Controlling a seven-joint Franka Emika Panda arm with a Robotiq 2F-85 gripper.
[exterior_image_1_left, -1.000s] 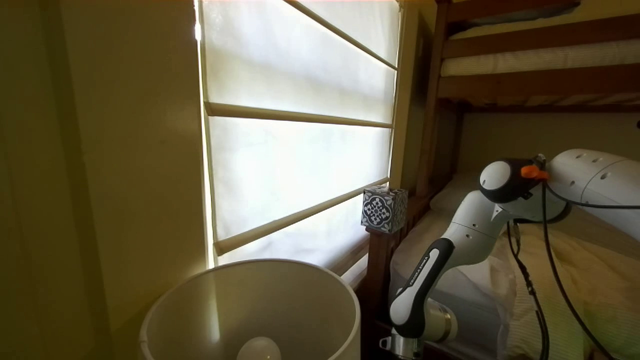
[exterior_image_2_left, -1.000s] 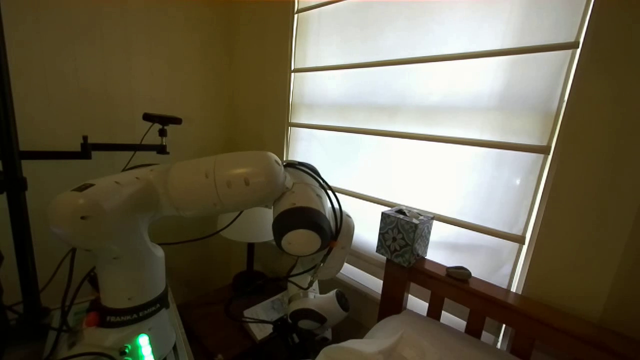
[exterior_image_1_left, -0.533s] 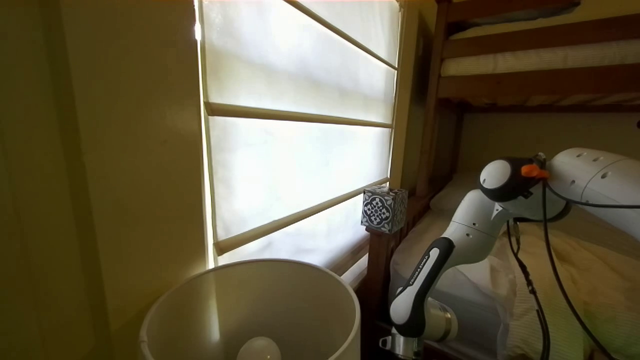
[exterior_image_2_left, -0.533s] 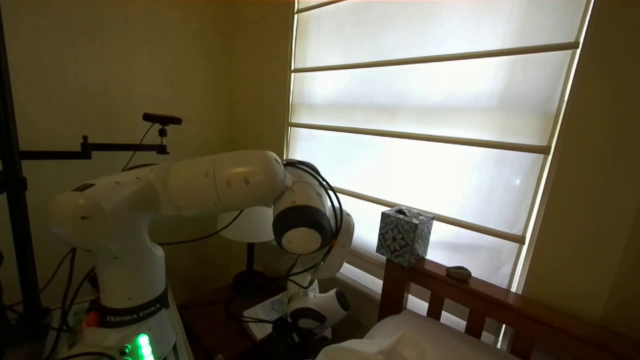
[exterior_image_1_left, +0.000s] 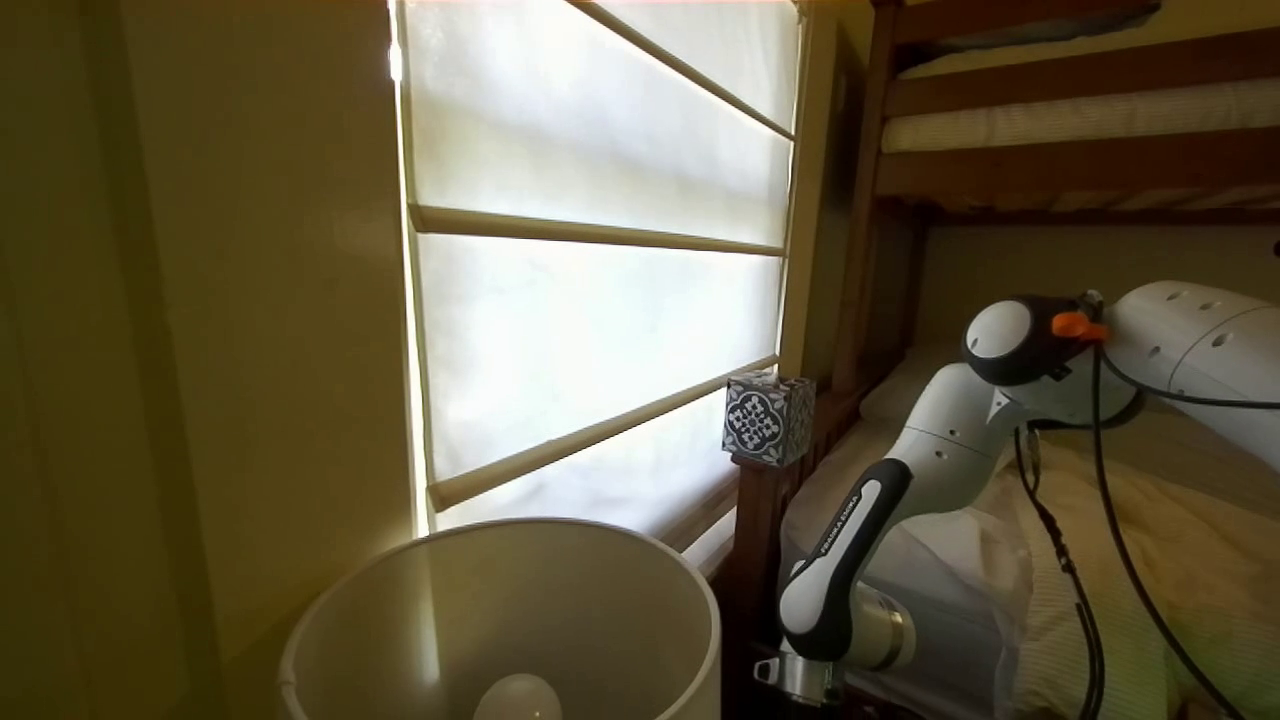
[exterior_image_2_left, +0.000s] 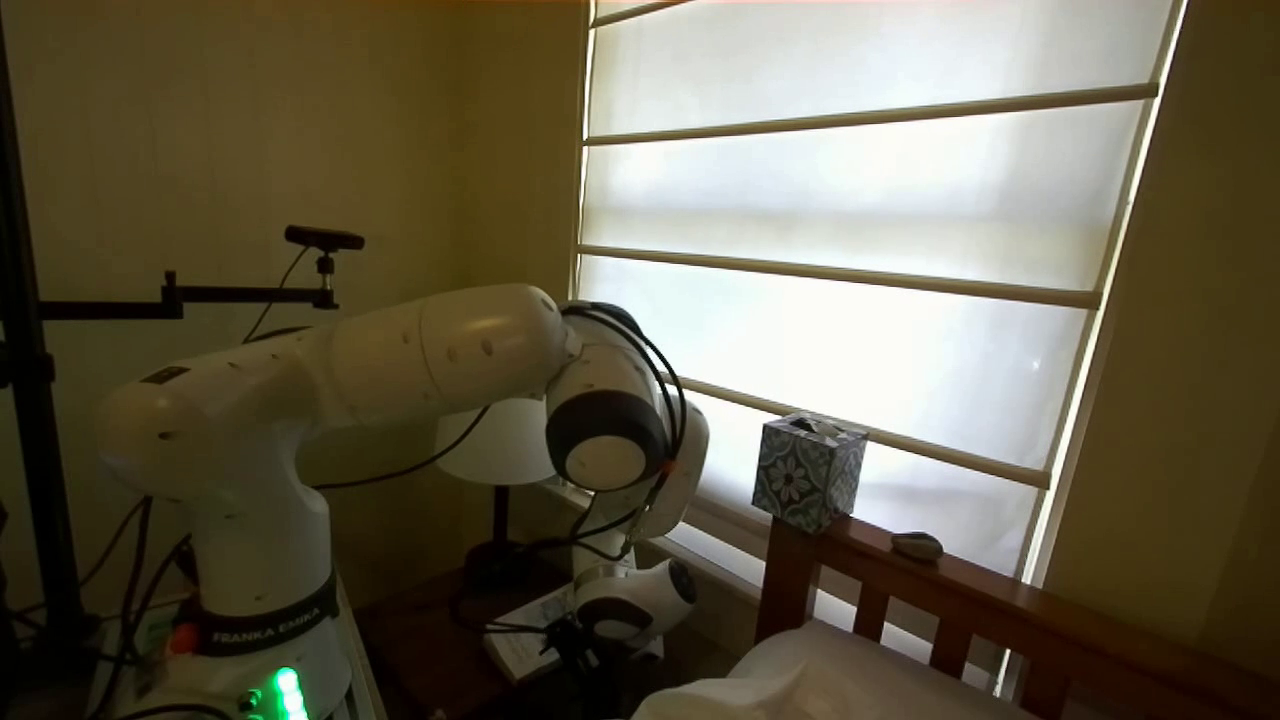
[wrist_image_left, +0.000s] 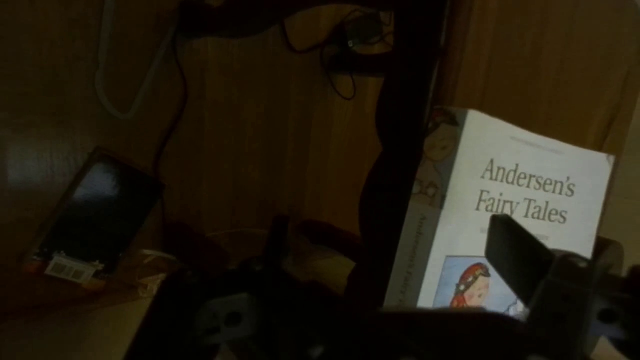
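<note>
Andersen's Fairy Tales (wrist_image_left: 465, 215) is a chunky book lying face up on the wooden tabletop (wrist_image_left: 540, 65), sitting a bit askew in the wrist view. Left to right: greyish spine with a painted face toward the top, then a white cover with the title in brownish letters and, lower down, a blue-backed picture of somebody with a red headpiece. The end effector (wrist_image_left: 390, 225) is right by it, fingers spread well apart; one finger (wrist_image_left: 515, 255) cuts across the title and picture from that angle, and whether it's touching the cover is hard to tell.

As for the other stuff, the wrist view goes from a barcoded dark package (wrist_image_left: 102, 215) on the wooden floor (wrist_image_left: 240, 140), to a black cable (wrist_image_left: 184, 92) next to it, to a small dark wired-up box (wrist_image_left: 364, 30). In an exterior view, a white-shaded lamp (exterior_image_2_left: 500, 450) shares the tabletop and the arm (exterior_image_2_left: 440, 355) blocks part of the book. Further right, a patterned tissue box (exterior_image_2_left: 810, 475) is perched on the bedpost (exterior_image_2_left: 785, 580), then there's a smooth oval thing (exterior_image_2_left: 917, 545) on the bed rail (exterior_image_2_left: 1000, 590).
</note>
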